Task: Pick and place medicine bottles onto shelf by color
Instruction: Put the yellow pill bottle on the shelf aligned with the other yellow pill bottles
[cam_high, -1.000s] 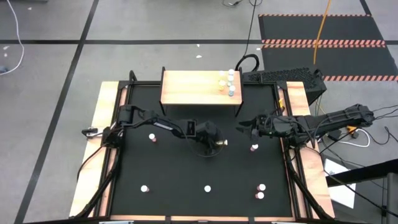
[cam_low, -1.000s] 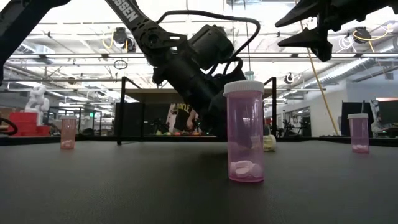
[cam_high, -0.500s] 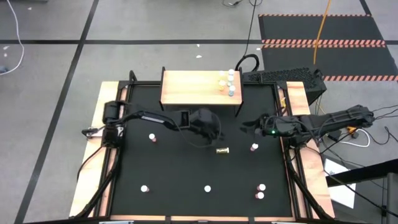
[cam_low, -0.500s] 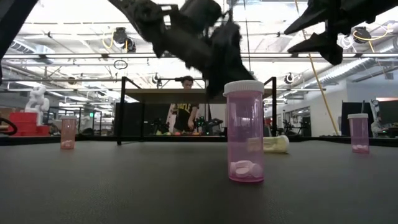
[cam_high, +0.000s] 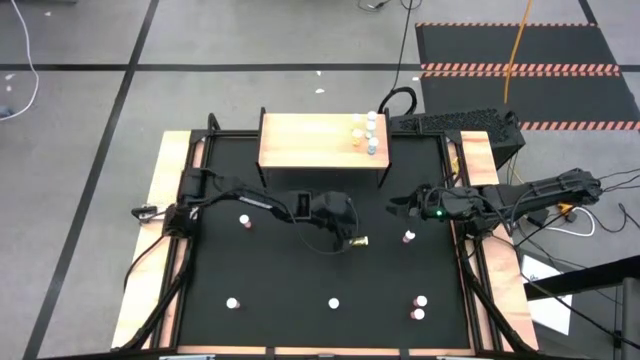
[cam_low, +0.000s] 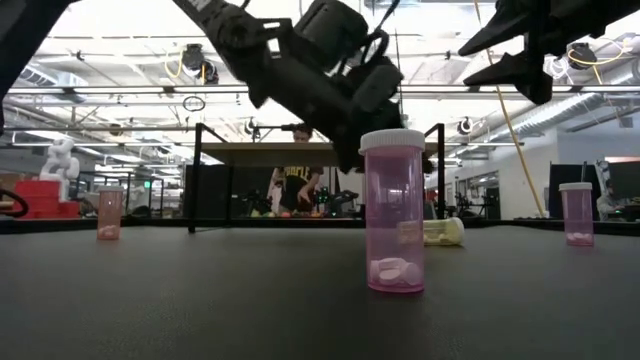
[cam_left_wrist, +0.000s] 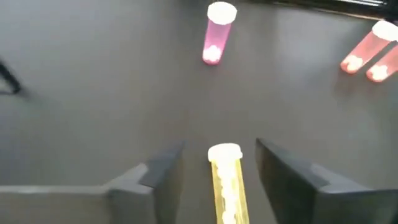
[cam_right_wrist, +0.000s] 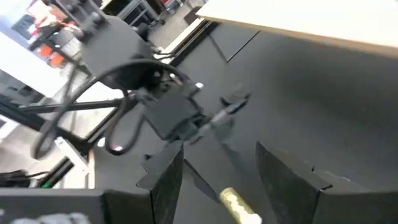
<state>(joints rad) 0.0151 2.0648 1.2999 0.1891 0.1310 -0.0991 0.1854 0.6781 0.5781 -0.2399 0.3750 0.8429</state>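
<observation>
Dark jointed arms (cam_high: 250, 200) — looping black cables, angular jaws.

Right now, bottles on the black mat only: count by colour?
Pink bottles: 5
Yellow bottle: 1, lying down
Unclear-colour bottle: 1
Total: 7

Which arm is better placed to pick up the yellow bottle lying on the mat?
The left. Its claw hangs open directly over the yellow bottle, which lies on its side between the fingers. The right claw hovers open farther off, nearer a pink bottle.
</observation>
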